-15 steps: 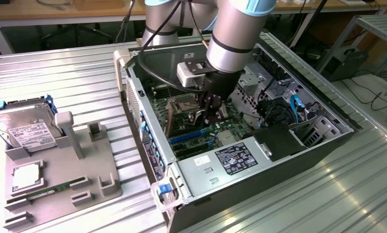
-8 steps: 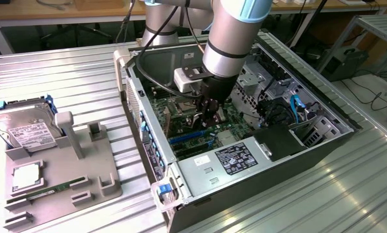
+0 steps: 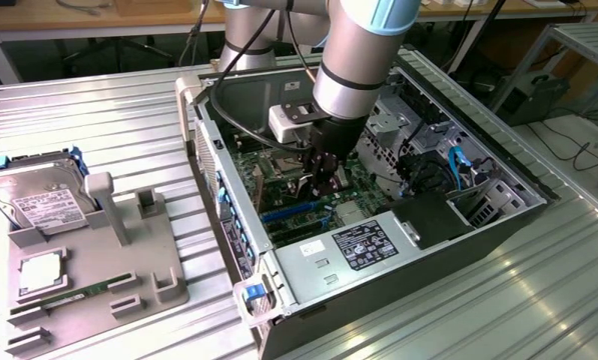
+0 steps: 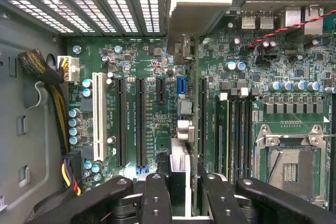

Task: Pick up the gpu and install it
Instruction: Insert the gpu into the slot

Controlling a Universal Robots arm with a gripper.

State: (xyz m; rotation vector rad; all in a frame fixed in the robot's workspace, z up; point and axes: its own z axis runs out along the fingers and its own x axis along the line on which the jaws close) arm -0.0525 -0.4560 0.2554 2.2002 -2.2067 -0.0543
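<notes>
Seen edge-on in the wrist view, the gpu (image 4: 195, 108) is a thin green card standing upright over the motherboard (image 4: 157, 61). Its pale metal end bracket (image 4: 197, 3) lies against the case's rear slot openings. My gripper (image 4: 182, 184) is shut on the card's upper edge, with a black finger (image 4: 157, 195) on either side. In the exterior view the gripper (image 3: 325, 178) reaches down inside the open computer case (image 3: 419, 247), low over the board between the expansion slots.
Black expansion slots (image 4: 140, 124) and a white one (image 4: 97, 116) run beside the card, with memory slots and an empty processor socket (image 4: 291, 169) on its other side. A cable bundle (image 4: 47, 77) hangs nearby. A grey holder (image 3: 109, 292) holds a hard drive (image 3: 38, 199) and a RAM stick (image 3: 79, 291).
</notes>
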